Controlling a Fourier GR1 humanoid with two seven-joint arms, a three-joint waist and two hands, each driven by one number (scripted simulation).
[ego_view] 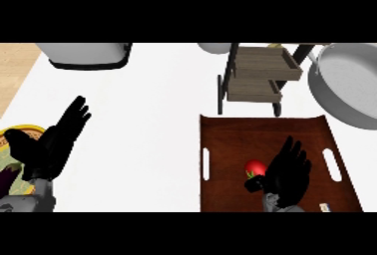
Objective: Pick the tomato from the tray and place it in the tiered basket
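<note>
Tomato: you have the tomato (pixel 255 167) lying in the tray (pixel 258 124), left of its middle, not yet lifted.
Right robot hand (pixel 288 169): fingers straight and spread, palm just right of the tomato, thumb below it; nothing held.
Left robot hand (pixel 53 144): open, fingers up, resting at the desk's (pixel 147 124) left side.
Done: the approach only, by my reading.
Left: grasp, lift, carry to the tiered basket (pixel 261 74) just beyond the tray's far rim.
Room: bare desk leftward; a grey pan (pixel 346 84) crowds the basket's right.
</note>
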